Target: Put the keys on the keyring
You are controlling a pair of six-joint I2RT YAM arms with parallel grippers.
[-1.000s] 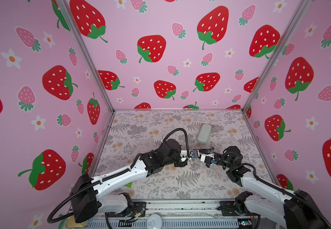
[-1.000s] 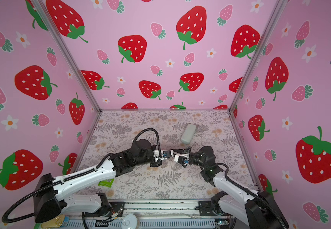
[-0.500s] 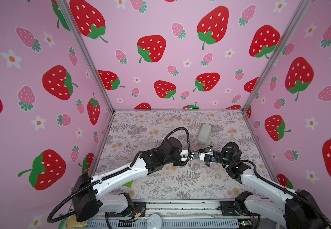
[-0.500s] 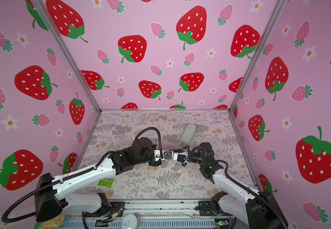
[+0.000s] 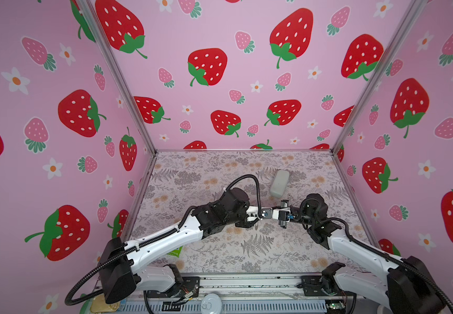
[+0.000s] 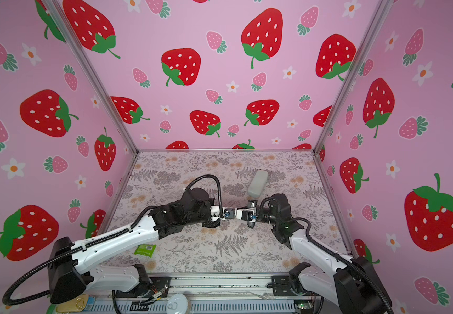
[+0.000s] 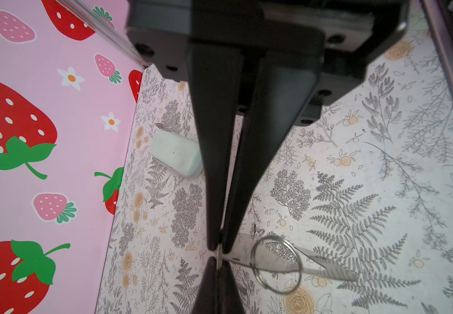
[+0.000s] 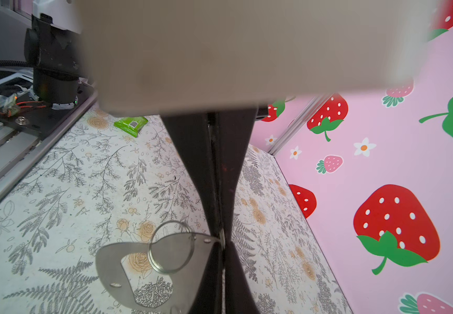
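Silvery sheet metal makes up the key (image 8: 108, 267), a flat, thin plate with a large cut-out. It is held in the air above the floral surface (image 5: 220, 252), near the middle. The left hand (image 7: 217, 246) and the right hand (image 8: 221, 236) meet tip to tip. Both are closed on the same corner of the key, and a thin bright edge shows between their black fingertips. The keyring (image 8: 151, 252), a plain wire ring, hangs across the key close to that corner. It may be threaded through a hole in the plate, but the overlap hides the join. A pale grey-green case (image 5: 279, 182) lies on the surface just behind the two hands, apart from them. A green packet (image 6: 145, 250) lies flat near the front edge, beside the left arm and well apart from the key.
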